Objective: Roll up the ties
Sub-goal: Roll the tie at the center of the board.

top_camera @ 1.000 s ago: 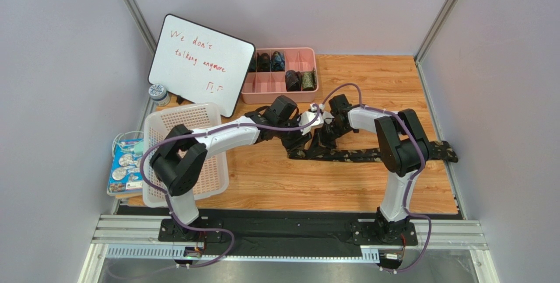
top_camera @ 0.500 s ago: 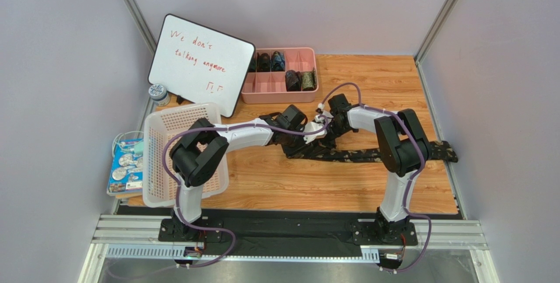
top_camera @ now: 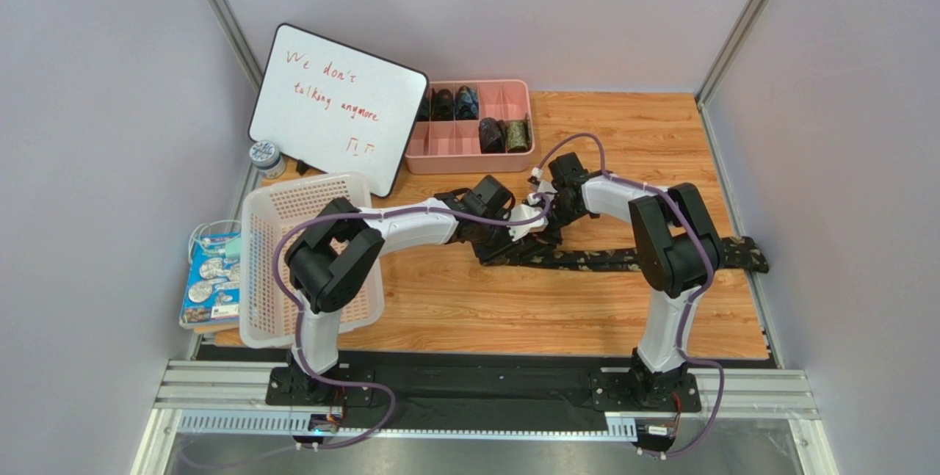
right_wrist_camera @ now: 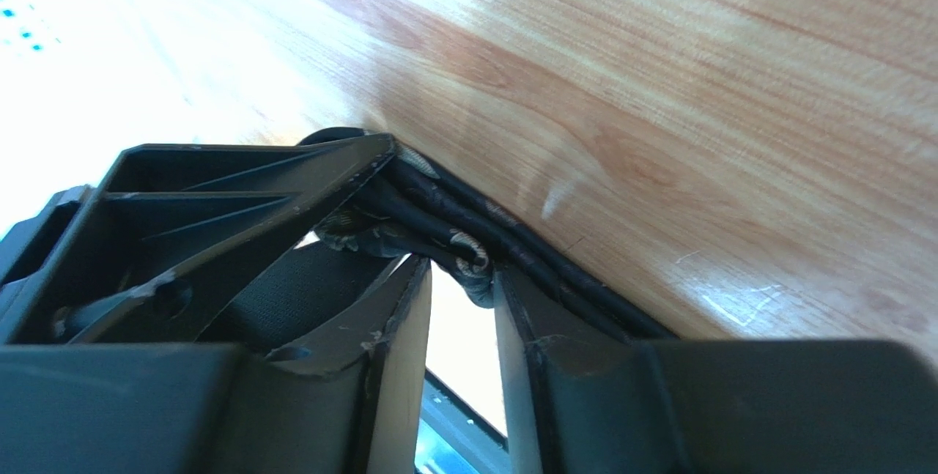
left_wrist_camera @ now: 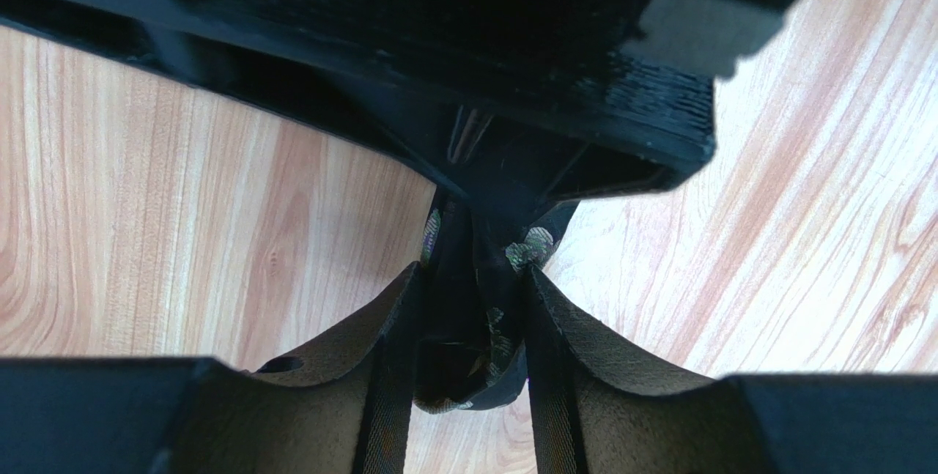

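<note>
Black patterned fabric, the tie lies flat as a long narrow strip across the pale wood-grain table. It runs from the right edge toward the middle, where both arms meet over its left end. That end is folded up into a few thick layers.

In the left wrist view the left pincer pinches this fold. Its two dark, finely ribbed fingers curve inward and press the soft cloth from both sides, with olive flecks showing on the creased edge.

In the right wrist view the right pincer has its jaws a little apart, and bright light shows through the gap between the scuffed, hard plastic fingers. Stacked tie layers run like dark cords across the tips, and a small speckled tuck sits between them. Whether the pads touch the cloth I cannot tell. From the left wrist view, this pincer's blocky matte body fills the top, just above the fold.

At the far edge a pink divided tray holds rolled ties, small dark cylinders, one of them olive-toned. A whiteboard with red handwriting leans beside the tray. A white perforated basket with rounded corners sits at the left of the table.
</note>
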